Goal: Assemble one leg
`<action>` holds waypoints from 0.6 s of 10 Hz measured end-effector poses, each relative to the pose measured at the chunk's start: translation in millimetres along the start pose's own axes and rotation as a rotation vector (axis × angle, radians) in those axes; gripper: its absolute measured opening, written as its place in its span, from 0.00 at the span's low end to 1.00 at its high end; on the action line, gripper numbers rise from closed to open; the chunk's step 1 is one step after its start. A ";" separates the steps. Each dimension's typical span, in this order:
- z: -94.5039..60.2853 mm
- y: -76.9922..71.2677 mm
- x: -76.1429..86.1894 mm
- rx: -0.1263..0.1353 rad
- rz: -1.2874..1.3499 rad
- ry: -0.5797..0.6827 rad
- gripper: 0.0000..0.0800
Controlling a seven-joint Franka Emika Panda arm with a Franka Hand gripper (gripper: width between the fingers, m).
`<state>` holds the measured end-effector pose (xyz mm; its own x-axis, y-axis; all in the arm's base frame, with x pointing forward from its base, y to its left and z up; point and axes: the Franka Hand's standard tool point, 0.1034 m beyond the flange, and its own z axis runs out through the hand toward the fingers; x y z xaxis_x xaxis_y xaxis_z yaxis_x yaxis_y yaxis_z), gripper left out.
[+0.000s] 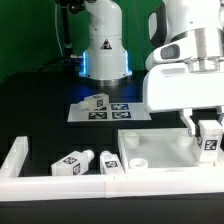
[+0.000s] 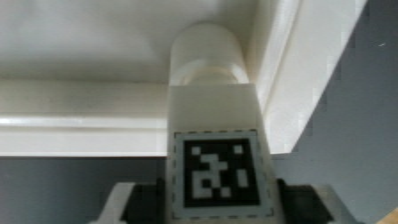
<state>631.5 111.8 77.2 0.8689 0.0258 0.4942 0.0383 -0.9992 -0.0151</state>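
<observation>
The hand (image 1: 207,131) is clamping the leg (image 2: 217,120) and holding it over the panel (image 1: 150,148) near that panel's edge on the exterior view's right. The fingers (image 2: 128,206) are pressing on two opposite flat sides of the blocky tagged end, leaving the rounded tip free and pointing toward the panel. The leg is looking light and stiff, a hard plastic peg that should not be bending or crushing. Its smooth skin may be letting it slip or twist under a sideways push, so the flat sides are the best hold. Spare legs (image 1: 75,163) are lying on the desk (image 1: 40,110) beside the panel. Another is resting on the marker board (image 1: 125,112).
</observation>
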 end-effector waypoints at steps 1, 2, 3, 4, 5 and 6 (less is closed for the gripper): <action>0.0 0.2 0.0 0.000 0.000 0.000 0.50; -1.0 1.6 0.4 -0.001 0.001 -0.008 0.67; -8.7 6.3 1.3 0.000 0.006 -0.074 0.67; -17.0 9.8 6.7 0.004 0.018 -0.109 0.78; -18.1 10.9 8.2 0.010 0.029 -0.188 0.80; -17.0 8.6 9.3 0.015 0.045 -0.285 0.81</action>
<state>631.5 102.8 96.4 0.9735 -0.0085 0.2284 0.0020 -0.9989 -0.0458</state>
